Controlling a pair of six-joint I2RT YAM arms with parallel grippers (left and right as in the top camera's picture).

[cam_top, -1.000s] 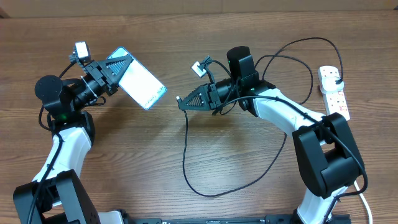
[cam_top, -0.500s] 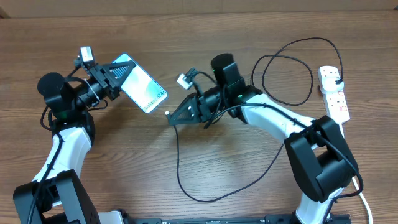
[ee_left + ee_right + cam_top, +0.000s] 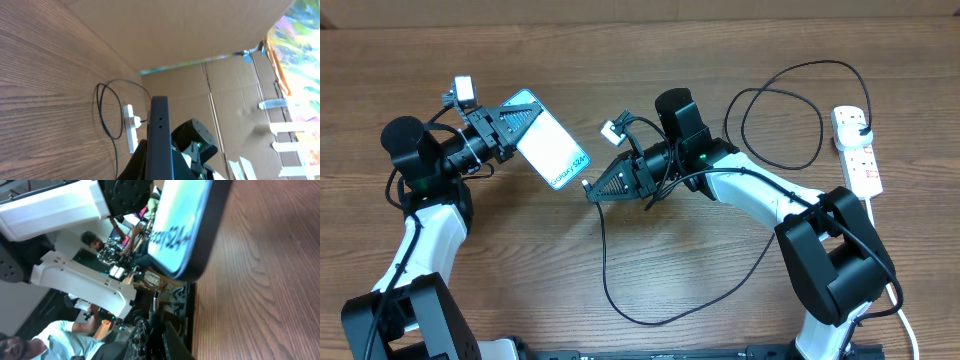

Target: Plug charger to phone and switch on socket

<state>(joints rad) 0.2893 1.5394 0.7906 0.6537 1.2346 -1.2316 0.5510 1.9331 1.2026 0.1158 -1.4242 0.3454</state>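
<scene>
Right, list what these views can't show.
Port on the phone: too small overhead; blurred in the right wrist view.
Switches on the socket, on or off: too small overhead and in the left wrist view.
Grip of the right tool on the charger: covered by its fingers overhead.

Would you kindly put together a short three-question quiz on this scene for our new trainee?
1. True or false: the phone lies loose on the table, with no end effector on it.
2. What does the right end effector grip? A) the charger, near its connector tip; B) the phone; C) nothing.
3. Fill in: in the overhead view, the socket lies at the table's ___ side.

Key: 1. False; the left end effector holds it. 2. A. 3. Right.
</scene>
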